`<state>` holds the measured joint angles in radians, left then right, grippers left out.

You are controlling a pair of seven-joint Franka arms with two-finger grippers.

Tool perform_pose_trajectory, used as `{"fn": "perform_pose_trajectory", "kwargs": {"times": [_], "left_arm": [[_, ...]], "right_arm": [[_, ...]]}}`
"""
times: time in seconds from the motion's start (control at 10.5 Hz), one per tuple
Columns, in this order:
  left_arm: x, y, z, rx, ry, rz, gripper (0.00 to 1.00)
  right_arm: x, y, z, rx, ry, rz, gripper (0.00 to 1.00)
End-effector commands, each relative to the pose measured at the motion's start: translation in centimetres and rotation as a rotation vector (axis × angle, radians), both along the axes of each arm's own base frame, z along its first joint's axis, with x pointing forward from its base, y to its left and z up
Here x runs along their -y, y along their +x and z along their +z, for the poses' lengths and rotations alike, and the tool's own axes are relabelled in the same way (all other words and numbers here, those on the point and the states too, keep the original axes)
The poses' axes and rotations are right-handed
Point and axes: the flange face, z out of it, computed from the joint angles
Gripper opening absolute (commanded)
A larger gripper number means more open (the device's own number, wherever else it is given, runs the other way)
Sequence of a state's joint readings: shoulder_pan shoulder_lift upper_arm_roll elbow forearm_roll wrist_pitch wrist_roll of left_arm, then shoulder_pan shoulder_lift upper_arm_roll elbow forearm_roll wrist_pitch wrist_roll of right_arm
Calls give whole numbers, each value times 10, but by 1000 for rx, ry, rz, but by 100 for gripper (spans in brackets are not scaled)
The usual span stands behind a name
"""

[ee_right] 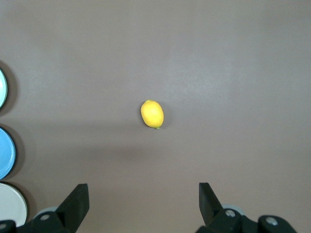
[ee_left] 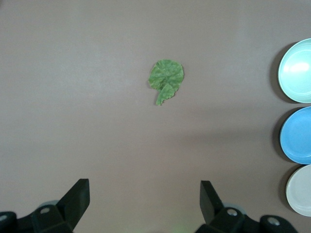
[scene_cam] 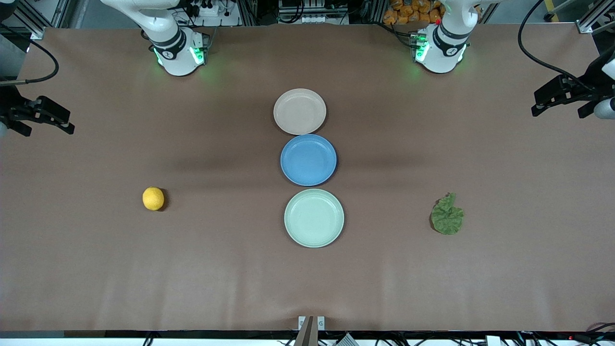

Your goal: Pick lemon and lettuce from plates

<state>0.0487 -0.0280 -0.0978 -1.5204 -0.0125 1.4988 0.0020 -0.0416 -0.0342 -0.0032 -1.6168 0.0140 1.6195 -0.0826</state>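
Note:
The lemon [scene_cam: 153,198] lies on the bare table toward the right arm's end, on no plate; it also shows in the right wrist view [ee_right: 152,114]. The lettuce [scene_cam: 447,221] lies on the bare table toward the left arm's end, and shows in the left wrist view [ee_left: 166,77]. The beige-pink plate [scene_cam: 300,111] and the mint green plate [scene_cam: 314,217] are both empty. My right gripper [ee_right: 142,194] is open over bare table, apart from the lemon. My left gripper [ee_left: 144,194] is open over bare table, apart from the lettuce.
An empty blue plate [scene_cam: 308,159] sits between the two task plates, in one line at the table's middle. In the front view the right gripper [scene_cam: 48,120] and the left gripper [scene_cam: 559,103] hang over the table's two ends.

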Motion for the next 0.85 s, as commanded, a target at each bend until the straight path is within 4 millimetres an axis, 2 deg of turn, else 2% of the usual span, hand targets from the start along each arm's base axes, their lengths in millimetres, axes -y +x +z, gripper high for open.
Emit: {"fn": "perform_pose_trajectory", "kwargs": {"times": [0.0, 0.19, 0.76], "left_arm": [[-1, 6, -8, -35, -4, 0, 100], [-1, 11, -10, -37, -7, 0, 100], [-3, 10, -8, -32, -2, 2, 100]], "right_arm": [[1, -2, 5, -3, 13, -16, 100], [0, -2, 4, -6, 14, -15, 100], [0, -3, 3, -13, 15, -16, 100]]}}
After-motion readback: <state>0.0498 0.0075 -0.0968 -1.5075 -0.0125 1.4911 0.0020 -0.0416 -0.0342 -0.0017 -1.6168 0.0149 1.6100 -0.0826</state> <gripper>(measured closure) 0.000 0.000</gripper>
